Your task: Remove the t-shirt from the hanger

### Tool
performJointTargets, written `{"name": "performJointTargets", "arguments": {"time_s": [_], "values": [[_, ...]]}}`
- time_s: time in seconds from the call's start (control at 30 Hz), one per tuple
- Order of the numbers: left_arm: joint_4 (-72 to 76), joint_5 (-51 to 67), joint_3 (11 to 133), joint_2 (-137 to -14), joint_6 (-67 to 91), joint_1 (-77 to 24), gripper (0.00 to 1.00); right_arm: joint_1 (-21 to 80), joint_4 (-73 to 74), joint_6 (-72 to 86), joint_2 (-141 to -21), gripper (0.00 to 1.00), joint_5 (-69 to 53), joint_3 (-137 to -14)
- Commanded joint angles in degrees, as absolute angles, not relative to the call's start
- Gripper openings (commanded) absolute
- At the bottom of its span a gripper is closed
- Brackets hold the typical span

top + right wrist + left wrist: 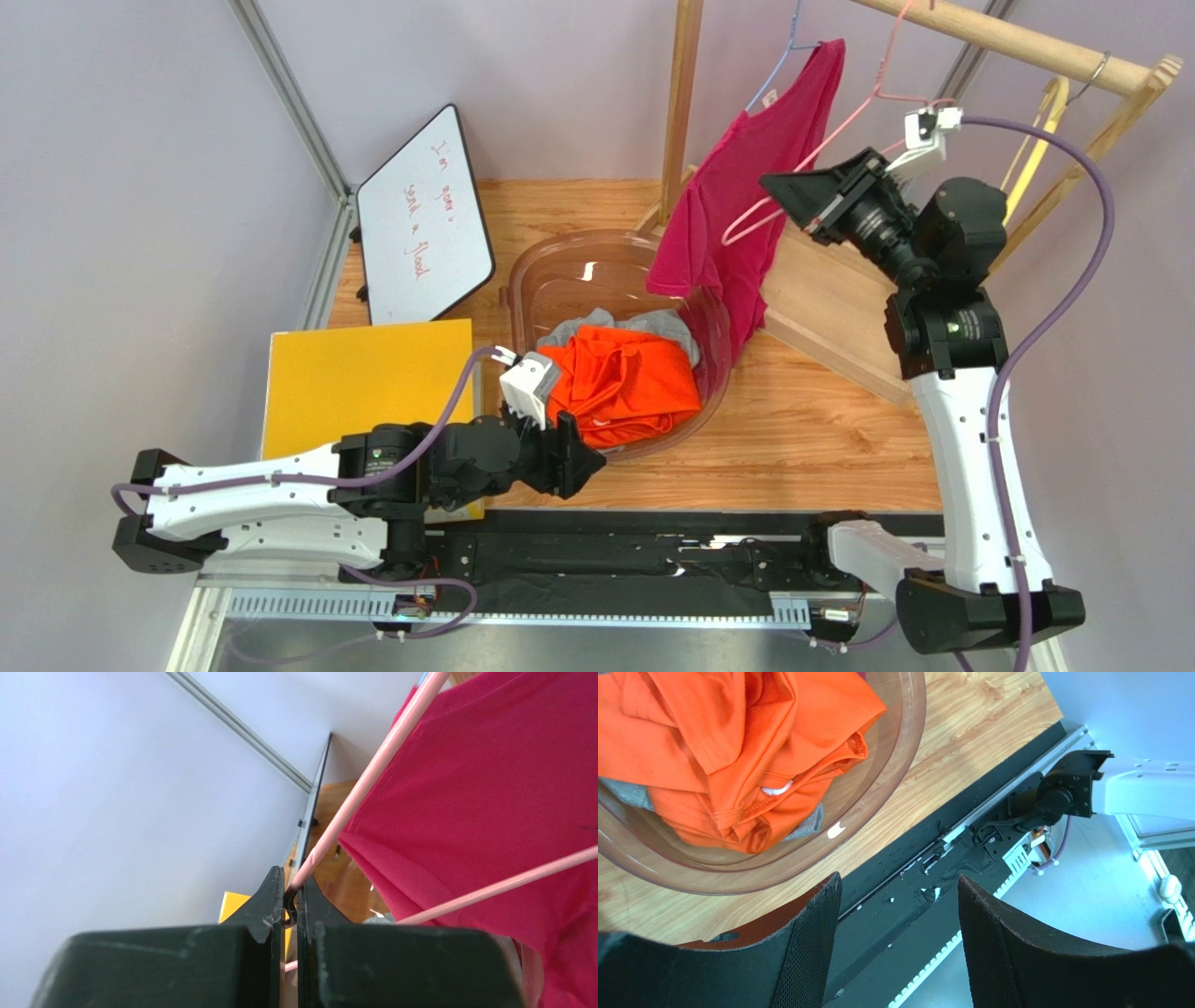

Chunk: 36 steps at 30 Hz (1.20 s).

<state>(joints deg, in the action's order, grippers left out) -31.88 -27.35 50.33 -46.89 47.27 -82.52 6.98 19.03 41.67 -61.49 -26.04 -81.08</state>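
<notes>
T-shirt (pixel 737 210), crimson, hangs far right, sagging leftward off the blue hanger; the right tool (pixel 292 899), nearer, pinches the pink hanger wire beside it, while the left tool (pixel 899 945) sits spread by the basket (pixel 522 280).

Upper left: whiteboard (pixel 421 217), red handwriting, tilted. Left centre: yellow board (pixel 358 385) flat on wooden table (pixel 828 448). Centre: 1 clear basin (pixel 561 259) holding orange garment (pixel 624 385) atop grey cloth (pixel 624 325). Upper right: wooden rack (pixel 683 84).
</notes>
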Motion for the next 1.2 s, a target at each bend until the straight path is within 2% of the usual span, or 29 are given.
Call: {"name": "performJointTargets", "arguments": {"time_s": [0.0,0.47,1.07,1.17], "values": [[-29.4,-26.2,51.9,-46.6,47.4,-82.7,0.67,-2.5,5.5,54.0,-63.2,0.00,-39.5,-82.5],[-28.0,-27.9,58.2,-52.8,40.7,-82.5,0.69,-15.6,3.7,67.1,-65.5,0.00,-46.9,-83.0],[-25.5,-26.0,55.7,-51.4,41.5,-82.5,0.69,-23.2,14.8,65.5,-63.1,0.00,-48.6,-83.1],[-25.4,-25.8,56.3,-52.3,41.5,-82.5,0.69,-24.9,17.1,64.0,-62.3,0.06,-49.3,-83.4]]}}
